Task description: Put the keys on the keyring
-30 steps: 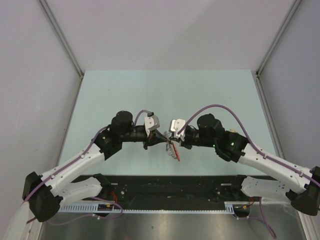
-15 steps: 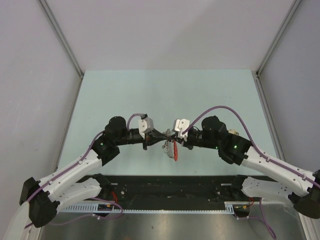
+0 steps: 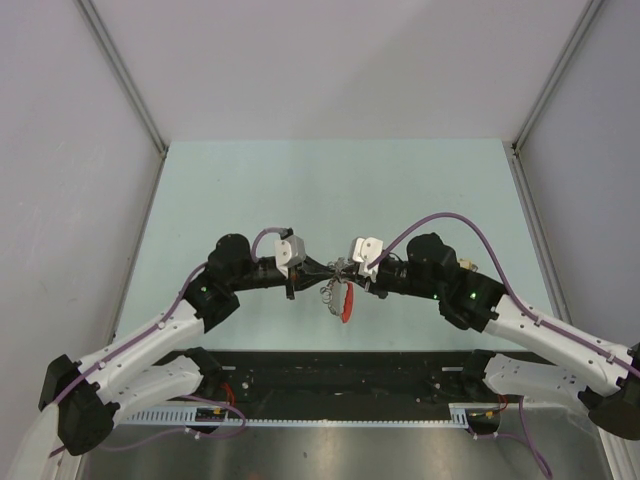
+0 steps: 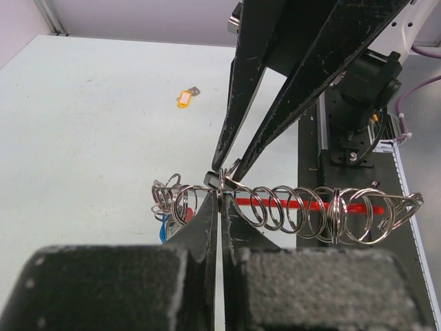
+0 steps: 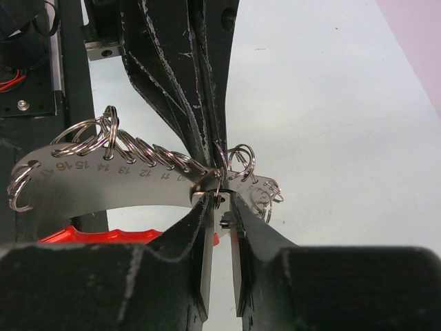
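Note:
The keyring (image 3: pixel 340 292) hangs above the table between both grippers. It is a curved metal strip (image 5: pixel 103 181) with numbered holes, several wire rings (image 4: pixel 303 210) and a red end piece (image 5: pixel 103 236). My left gripper (image 3: pixel 322 270) (image 4: pixel 220 196) is shut on one ring at the strip's edge. My right gripper (image 3: pixel 346 270) (image 5: pixel 219 205) meets it from the opposite side, jaws slightly apart around a thin ring, so it is open. A yellow-headed key (image 4: pixel 185 98) lies alone on the table farther back. A blue key head (image 4: pixel 163 229) hangs among the end rings.
The pale green table (image 3: pixel 330 190) is bounded by grey walls left, right and behind. A black rail with the arm bases (image 3: pixel 340 372) runs along the near edge, below the hanging keyring.
Both wrists have shifted slightly and the keyring's red end has swung a little. The right gripper's jaws have parted from shut to a narrow gap. The left gripper stays shut.

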Tool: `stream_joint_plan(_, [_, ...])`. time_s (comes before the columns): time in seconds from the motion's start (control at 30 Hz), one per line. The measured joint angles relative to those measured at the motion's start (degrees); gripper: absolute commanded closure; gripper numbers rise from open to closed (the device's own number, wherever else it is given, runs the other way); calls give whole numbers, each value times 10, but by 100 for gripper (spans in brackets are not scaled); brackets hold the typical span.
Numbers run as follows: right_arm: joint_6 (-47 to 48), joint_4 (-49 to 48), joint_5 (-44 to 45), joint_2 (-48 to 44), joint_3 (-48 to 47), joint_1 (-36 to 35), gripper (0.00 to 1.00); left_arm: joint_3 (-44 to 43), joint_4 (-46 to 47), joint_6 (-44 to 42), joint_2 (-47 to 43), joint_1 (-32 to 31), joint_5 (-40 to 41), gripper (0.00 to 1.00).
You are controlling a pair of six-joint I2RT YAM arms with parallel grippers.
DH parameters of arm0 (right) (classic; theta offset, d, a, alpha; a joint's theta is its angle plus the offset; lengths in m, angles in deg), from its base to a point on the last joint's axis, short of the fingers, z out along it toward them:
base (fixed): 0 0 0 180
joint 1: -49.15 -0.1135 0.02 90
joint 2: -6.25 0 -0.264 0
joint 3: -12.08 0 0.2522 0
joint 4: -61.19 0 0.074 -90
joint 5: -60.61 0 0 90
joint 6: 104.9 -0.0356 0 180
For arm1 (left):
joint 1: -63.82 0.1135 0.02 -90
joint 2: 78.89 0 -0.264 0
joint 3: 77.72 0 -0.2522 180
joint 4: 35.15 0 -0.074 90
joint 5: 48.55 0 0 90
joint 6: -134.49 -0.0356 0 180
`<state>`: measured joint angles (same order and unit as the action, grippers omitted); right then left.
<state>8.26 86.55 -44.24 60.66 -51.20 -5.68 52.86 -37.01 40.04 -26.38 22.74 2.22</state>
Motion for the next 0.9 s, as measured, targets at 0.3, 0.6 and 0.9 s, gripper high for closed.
stream_joint_plan(0.3, [0,-4,-5,0,0,1,91,2,5,1,0,0,0,100])
stream_joint_plan(0.6, [0,-6,-11,0,0,2,100,20,43,28,-4,0,1,100])
stream_joint_plan(0.9, [11,-8,-9,-3,0,1,100,26,53,56,-20,0,-1,75])
